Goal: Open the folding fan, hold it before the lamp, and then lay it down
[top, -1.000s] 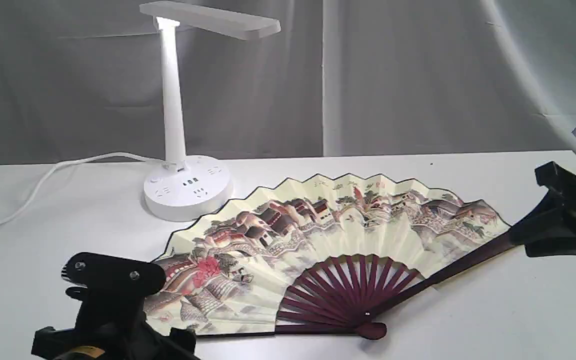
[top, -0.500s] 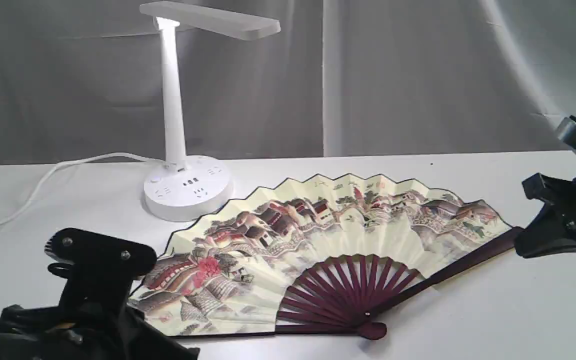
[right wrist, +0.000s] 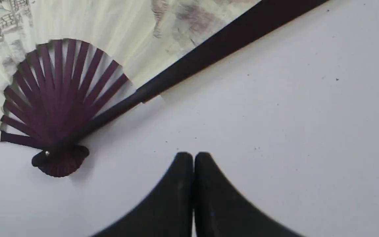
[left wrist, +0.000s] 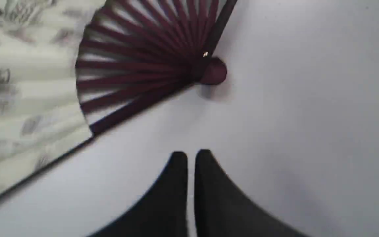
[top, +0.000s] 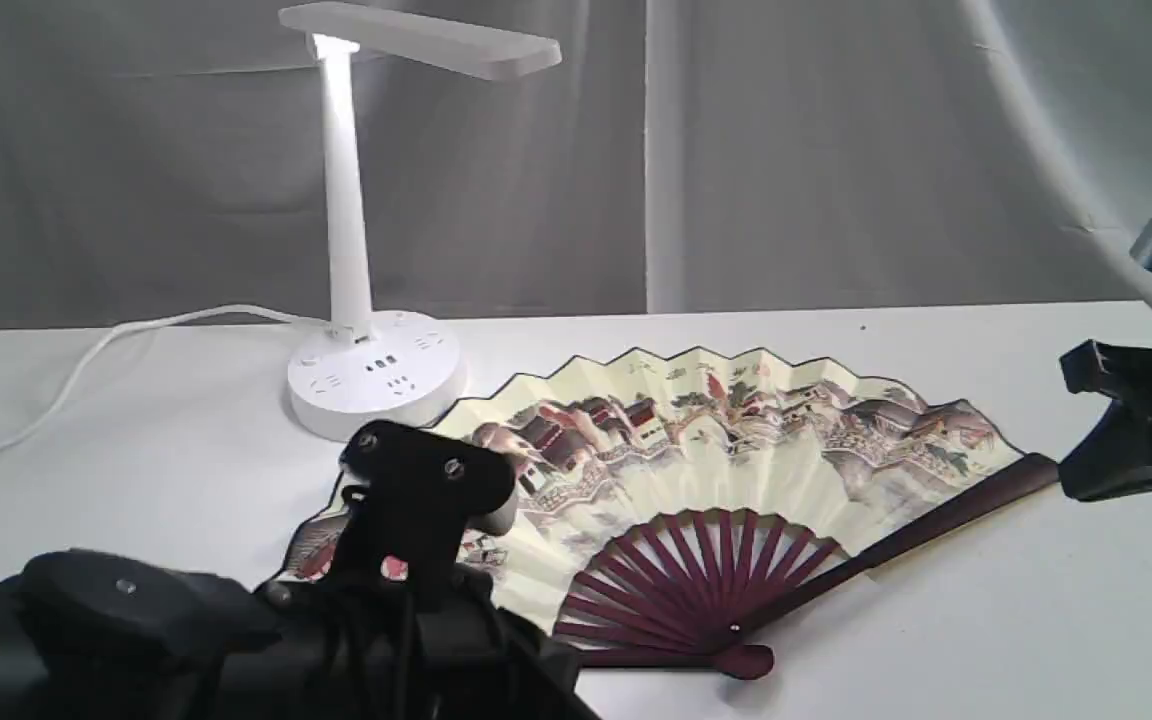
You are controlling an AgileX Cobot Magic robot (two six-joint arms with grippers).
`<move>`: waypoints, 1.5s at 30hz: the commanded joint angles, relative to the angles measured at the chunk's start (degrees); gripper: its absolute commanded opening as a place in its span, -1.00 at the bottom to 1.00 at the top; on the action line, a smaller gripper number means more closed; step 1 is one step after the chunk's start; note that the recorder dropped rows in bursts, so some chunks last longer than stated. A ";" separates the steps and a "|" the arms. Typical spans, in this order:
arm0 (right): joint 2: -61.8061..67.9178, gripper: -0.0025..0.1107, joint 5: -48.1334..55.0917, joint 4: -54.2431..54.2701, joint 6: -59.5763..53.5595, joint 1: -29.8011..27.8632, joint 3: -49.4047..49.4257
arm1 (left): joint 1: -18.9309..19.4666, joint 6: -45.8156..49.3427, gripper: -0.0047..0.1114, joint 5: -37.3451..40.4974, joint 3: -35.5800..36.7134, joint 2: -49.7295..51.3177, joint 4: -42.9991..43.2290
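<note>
The folding fan [top: 696, 440] lies spread flat on the white table [top: 936, 620], painted side up, its maroon ribs meeting at the pivot [top: 741, 660] near the front. The white lamp [top: 346, 220] stands behind the fan's left end, with its base [top: 376, 385] just beyond the paper edge. My left gripper [left wrist: 191, 157] is shut and holds nothing, over bare table near the fan's pivot [left wrist: 214, 70]. The left arm [top: 416, 520] hides part of the fan's left side. My right gripper [right wrist: 193, 157] is shut and holds nothing. It hangs just off the right guard's [right wrist: 225, 42] tip.
The lamp's white cord [top: 86, 365] runs off to the left along the table's back. A grey curtain [top: 786, 150] closes the scene behind the table. Bare table shows in front of and to the right of the fan.
The left arm has swung to the right and now stands in front of the fan's left part. The right gripper still hangs just off the guard's tip. The fan stays flat on the table.
</note>
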 commanded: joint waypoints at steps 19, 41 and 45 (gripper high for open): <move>-0.51 -0.96 0.37 -1.47 0.20 0.04 -0.03 | -0.03 -44.20 -0.90 41.73 -15.14 -0.61 48.02; -8.02 -0.96 -2.45 -27.96 22.58 8.44 -0.03 | 30.24 -75.39 -0.91 42.17 -17.08 -0.61 82.19; -9.41 -0.96 -2.45 -32.22 27.45 13.19 -0.03 | 36.14 -76.85 -0.92 45.13 -17.08 -0.61 83.01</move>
